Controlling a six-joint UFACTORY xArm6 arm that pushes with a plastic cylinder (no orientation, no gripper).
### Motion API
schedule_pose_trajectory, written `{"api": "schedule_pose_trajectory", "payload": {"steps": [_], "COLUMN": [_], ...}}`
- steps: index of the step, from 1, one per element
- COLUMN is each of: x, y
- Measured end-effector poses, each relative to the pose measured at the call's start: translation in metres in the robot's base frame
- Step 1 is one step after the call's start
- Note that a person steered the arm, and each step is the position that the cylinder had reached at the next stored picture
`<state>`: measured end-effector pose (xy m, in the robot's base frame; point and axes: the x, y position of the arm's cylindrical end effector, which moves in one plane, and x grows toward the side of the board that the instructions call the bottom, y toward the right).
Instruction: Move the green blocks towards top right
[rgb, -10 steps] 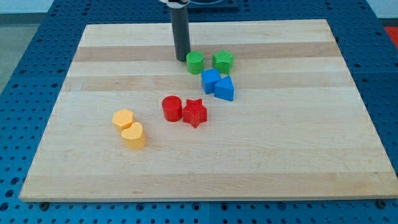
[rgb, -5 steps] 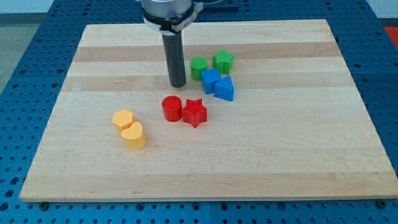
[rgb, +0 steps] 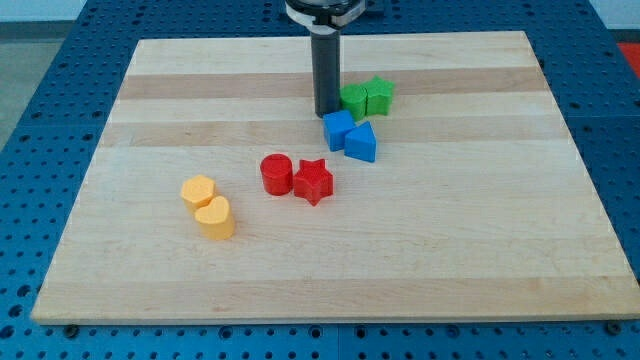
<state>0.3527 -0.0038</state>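
Note:
Two green blocks sit side by side right of the board's centre, near the view's top: a green cylinder (rgb: 353, 100) and a green star-like block (rgb: 378, 96), touching each other. My tip (rgb: 326, 112) stands just left of the green cylinder, touching or nearly touching it. The rod rises straight up out of the view's top.
Two blue blocks (rgb: 339, 130) (rgb: 361, 142) lie just below the green pair. A red cylinder (rgb: 276, 174) and red star (rgb: 313, 181) sit mid-board. Two yellow blocks (rgb: 198, 191) (rgb: 215, 217) lie at lower left. The wooden board (rgb: 480, 250) is ringed by a blue perforated table.
My tip swung down to the left of the blocks, then back up and right. The green cylinder slid right against the green star-like block, which also shifted right and slightly up.

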Motion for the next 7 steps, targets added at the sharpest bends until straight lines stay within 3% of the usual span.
{"api": "schedule_pose_trajectory", "payload": {"steps": [2, 7], "x": [0.000, -0.010], "y": [0.009, -0.053]}}
